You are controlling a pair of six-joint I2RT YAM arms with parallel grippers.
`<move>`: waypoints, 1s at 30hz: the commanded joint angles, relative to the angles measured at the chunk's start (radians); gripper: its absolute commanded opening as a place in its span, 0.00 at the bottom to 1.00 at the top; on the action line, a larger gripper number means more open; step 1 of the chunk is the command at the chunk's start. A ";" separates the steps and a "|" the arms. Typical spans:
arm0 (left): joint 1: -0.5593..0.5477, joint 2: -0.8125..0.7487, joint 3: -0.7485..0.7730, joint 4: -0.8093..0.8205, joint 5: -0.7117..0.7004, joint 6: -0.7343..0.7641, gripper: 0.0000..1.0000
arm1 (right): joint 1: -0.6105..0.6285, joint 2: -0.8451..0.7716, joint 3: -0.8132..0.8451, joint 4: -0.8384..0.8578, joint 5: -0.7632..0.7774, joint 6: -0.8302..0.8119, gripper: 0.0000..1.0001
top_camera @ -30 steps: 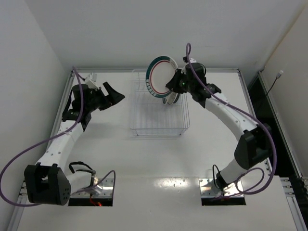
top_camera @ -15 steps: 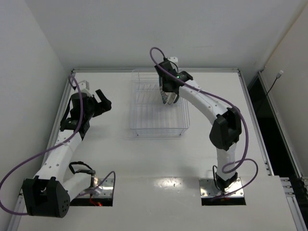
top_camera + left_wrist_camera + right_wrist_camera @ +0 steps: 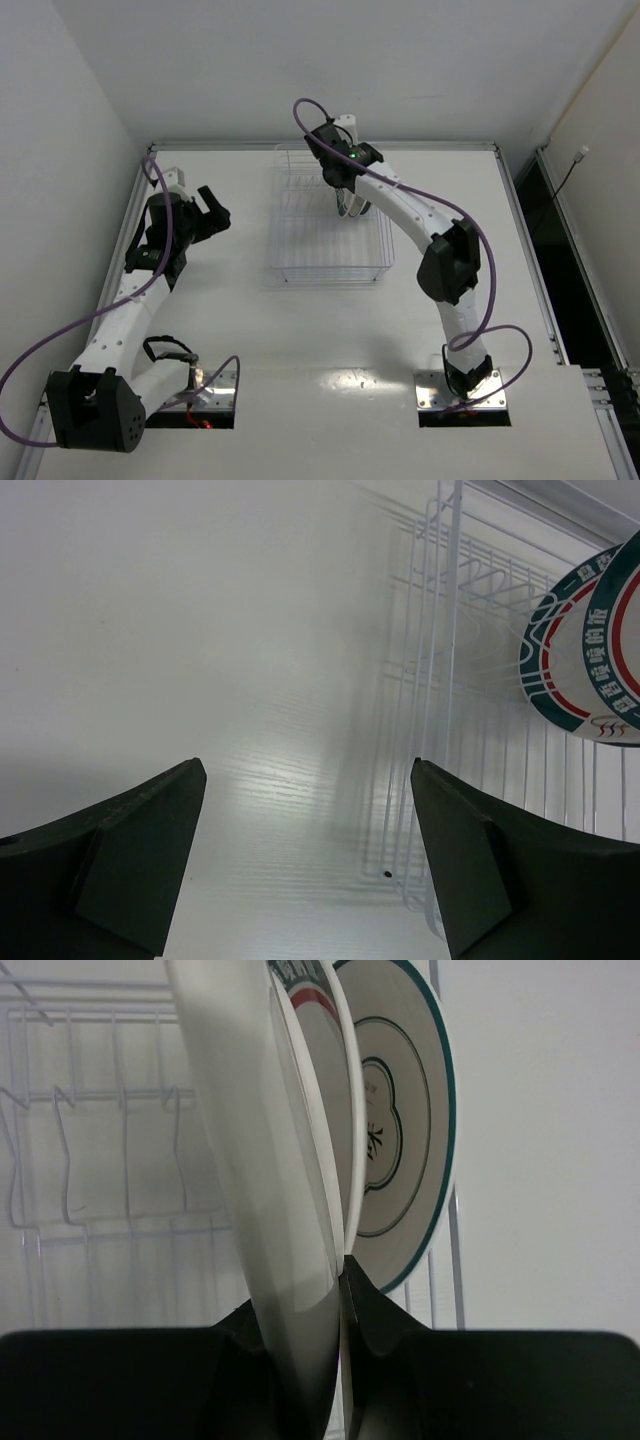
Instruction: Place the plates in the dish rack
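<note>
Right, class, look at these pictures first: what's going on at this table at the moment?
The right gripper is shut on the rim of a white plate, holding it on edge a little right of the middle of the wire dish rack. It is not clear whether the plate is seated in a slot. Two ringed plates stand upright in the rack beside it. The left gripper is open and holds nothing, hovering over the table to the left of the rack.
</note>
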 commanded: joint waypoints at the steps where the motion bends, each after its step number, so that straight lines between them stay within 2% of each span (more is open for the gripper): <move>1: 0.008 -0.010 0.009 0.009 -0.010 0.018 0.82 | 0.008 0.048 0.084 -0.019 0.058 0.013 0.00; 14: 0.008 -0.010 0.009 0.009 -0.001 0.018 0.82 | 0.008 0.128 0.098 -0.066 0.068 0.070 0.00; 21: 0.008 -0.010 0.009 0.009 -0.001 0.018 0.82 | 0.008 0.092 0.098 -0.091 0.165 0.079 0.00; 30: 0.008 -0.020 0.009 0.009 -0.001 0.018 0.82 | 0.017 0.114 0.127 -0.091 0.126 0.089 0.00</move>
